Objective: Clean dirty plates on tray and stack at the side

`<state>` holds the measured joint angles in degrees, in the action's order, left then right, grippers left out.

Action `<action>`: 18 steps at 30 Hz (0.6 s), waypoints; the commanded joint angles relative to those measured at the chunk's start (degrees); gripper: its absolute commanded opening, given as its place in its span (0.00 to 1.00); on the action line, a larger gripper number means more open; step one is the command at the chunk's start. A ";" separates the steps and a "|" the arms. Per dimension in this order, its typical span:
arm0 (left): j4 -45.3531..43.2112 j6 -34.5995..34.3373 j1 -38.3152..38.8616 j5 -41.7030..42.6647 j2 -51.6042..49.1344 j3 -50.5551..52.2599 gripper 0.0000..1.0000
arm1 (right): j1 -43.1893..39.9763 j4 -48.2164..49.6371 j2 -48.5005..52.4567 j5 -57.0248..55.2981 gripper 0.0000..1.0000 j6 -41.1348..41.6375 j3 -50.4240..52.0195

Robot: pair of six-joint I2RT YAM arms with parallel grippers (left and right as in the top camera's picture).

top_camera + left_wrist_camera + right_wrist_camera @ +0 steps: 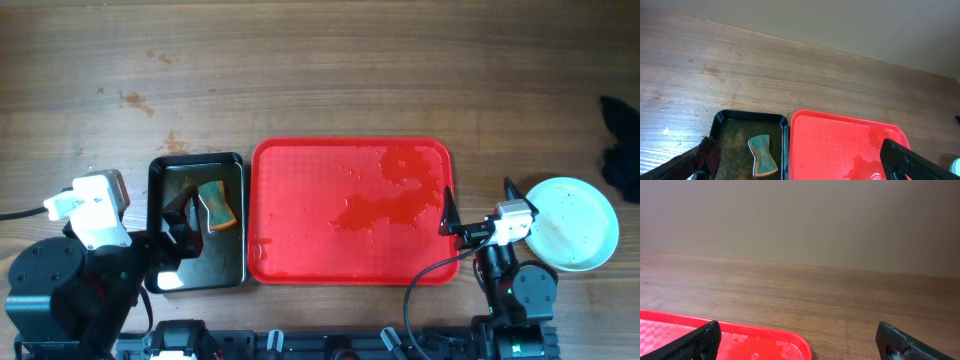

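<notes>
Near the table's [320,60] front edge, the right gripper [478,205] hangs released, jaws wide, between the red tray's [300,160] right rim and the plates [572,222]. The plates sit stacked on the table just to its right; how many cannot be told. The left gripper [799,147], also spread, hovers over the black tray [160,200], which holds a sponge [215,205]. Wet patches [385,210] mark the red tray's right half. A dark object [620,150] lies at the right edge.

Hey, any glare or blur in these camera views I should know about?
Overhead: a white glare spot on the black tray, wet sheen on the red tray. Left wrist: table sharp, jaws soft and dark. Right wrist: even, flat light, jaws dark silhouettes.
</notes>
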<state>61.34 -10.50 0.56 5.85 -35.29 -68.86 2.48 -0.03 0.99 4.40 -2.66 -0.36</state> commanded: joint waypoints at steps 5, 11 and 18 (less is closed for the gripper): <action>-0.15 1.29 -0.31 -0.55 0.00 -0.59 1.00 | 0.09 0.13 -0.72 -1.05 1.00 -0.33 0.07; -0.15 1.31 -0.31 -0.55 0.00 -0.59 1.00 | 0.09 0.13 -0.72 -1.05 1.00 -0.33 0.07; -0.66 1.33 -0.48 -1.57 0.09 -0.57 1.00 | 0.09 0.13 -0.72 -1.05 1.00 -0.35 0.07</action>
<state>61.34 -10.50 0.56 5.80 -35.29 -68.86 2.48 -0.05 0.99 4.40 -2.68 -0.36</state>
